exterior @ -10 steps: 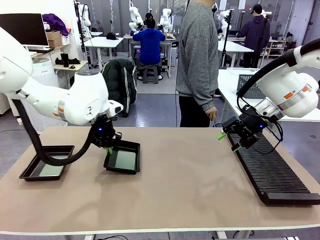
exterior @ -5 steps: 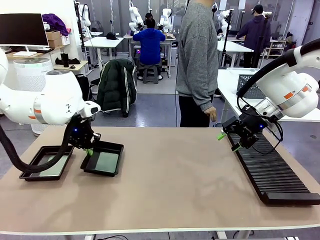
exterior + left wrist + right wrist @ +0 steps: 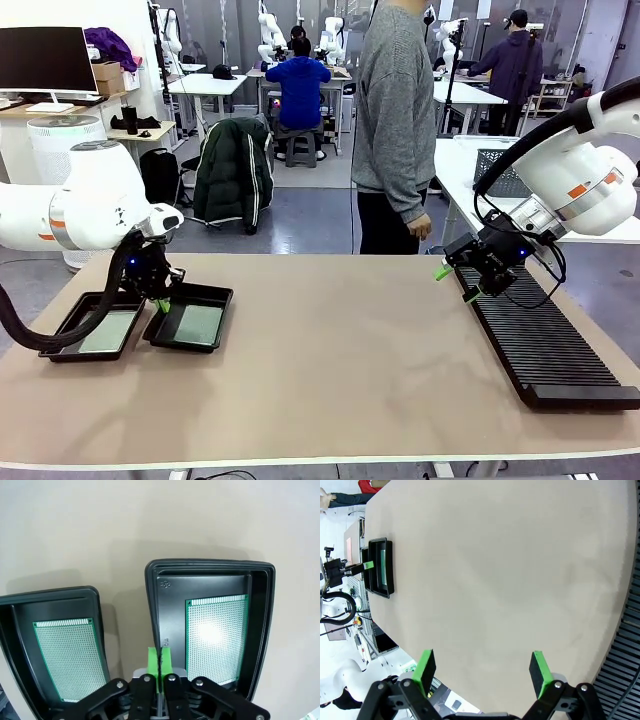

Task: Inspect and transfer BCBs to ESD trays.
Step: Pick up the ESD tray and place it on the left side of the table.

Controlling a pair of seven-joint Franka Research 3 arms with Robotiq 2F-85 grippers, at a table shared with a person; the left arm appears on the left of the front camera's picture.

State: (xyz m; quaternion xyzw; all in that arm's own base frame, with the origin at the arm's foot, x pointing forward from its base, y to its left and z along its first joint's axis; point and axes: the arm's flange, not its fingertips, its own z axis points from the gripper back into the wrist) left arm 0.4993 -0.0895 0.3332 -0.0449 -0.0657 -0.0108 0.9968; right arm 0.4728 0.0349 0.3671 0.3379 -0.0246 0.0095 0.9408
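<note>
Left gripper [image 3: 159, 661] clamped on tray [image 3: 210, 570] wall, lower centre | BCB [image 3: 216, 637] seated inside | right gripper [image 3: 482, 667] wide, empty | tray to be set level beside second tray [image 3: 30, 600].

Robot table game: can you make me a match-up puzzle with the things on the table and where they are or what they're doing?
Things:
1. left gripper
2. right gripper
3. slotted rack
4. green board

States:
A. long and black, on the table's right side
B. lying flat inside a black tray
C. open, above the rack's far end
D. pinched shut on a tray's wall

Pairs: 1-D, 2-C, 3-A, 4-B
</note>
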